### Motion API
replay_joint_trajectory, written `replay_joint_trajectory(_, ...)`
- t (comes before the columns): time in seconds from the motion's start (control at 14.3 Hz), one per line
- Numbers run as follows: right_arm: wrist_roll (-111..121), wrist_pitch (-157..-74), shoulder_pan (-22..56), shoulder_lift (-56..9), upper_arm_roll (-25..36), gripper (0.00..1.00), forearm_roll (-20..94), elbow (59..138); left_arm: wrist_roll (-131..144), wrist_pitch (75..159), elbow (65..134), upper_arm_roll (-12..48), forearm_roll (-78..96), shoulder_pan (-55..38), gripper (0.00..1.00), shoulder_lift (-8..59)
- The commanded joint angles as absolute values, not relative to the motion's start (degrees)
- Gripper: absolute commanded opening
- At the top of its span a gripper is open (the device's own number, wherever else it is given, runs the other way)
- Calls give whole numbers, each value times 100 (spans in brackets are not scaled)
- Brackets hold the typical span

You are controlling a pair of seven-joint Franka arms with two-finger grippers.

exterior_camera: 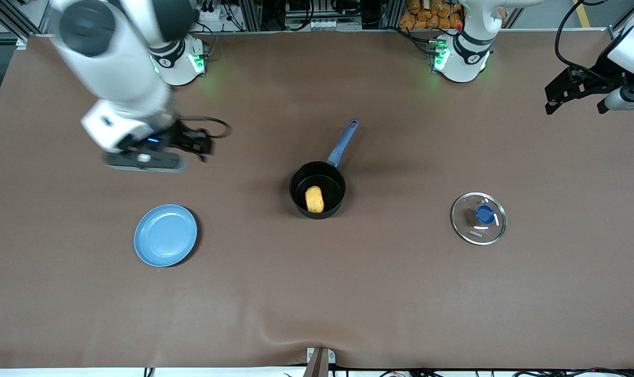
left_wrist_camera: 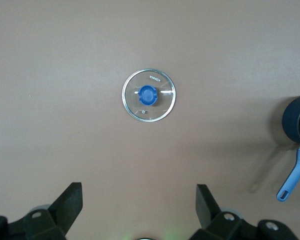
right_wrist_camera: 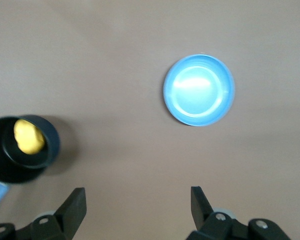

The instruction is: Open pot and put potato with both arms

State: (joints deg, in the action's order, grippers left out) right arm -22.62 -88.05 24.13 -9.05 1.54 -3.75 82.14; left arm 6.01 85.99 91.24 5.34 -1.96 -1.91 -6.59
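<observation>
The black pot (exterior_camera: 317, 178) stands uncovered near the middle of the table, its blue handle (exterior_camera: 343, 141) pointing toward the robots' bases. The yellow potato (exterior_camera: 314, 199) lies inside it, as the right wrist view also shows of the potato (right_wrist_camera: 29, 136). The glass lid (exterior_camera: 478, 218) with its blue knob rests flat on the table toward the left arm's end. My left gripper (left_wrist_camera: 138, 192) is open and empty, up in the air (exterior_camera: 575, 104) over the table's left-arm end. My right gripper (right_wrist_camera: 138, 195) is open and empty, over the table (exterior_camera: 188, 142) by the plate.
A flat light-blue plate (exterior_camera: 165, 235) lies toward the right arm's end, nearer the front camera than the right gripper. The brown cloth (exterior_camera: 317, 293) covers the whole table, with a small ripple at its front edge.
</observation>
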Motion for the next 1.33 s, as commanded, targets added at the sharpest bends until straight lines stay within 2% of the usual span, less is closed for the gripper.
replay_joint_trajectory(0.0, -1541, -8439, 1927, -458, 70, 97, -299, 8420, 527, 8473, 9026, 536, -79, -158, 100, -659)
replay_joint_trajectory(0.35, -449, -8236, 898, -308, 70, 100, -290, 8307, 492, 8473, 9026, 545, -79, -158, 100, -650)
replay_joint_trajectory(0.77, -439, -8077, 536, -220, 79, 100, -212, 8121, 483, 8473, 9026, 554, -79, -167, 100, -642)
replay_joint_trajectory(1.05, -439, -8734, 273, 262, 79, 100, 26, 8821, 501, 8473, 9026, 554, -114, -158, 100, -624)
replay_joint_trajectory(1.26, -439, -8824, 202, 448, 70, 100, 35, 9088, 554, 8455, 9035, 554, -97, -150, 100, -615)
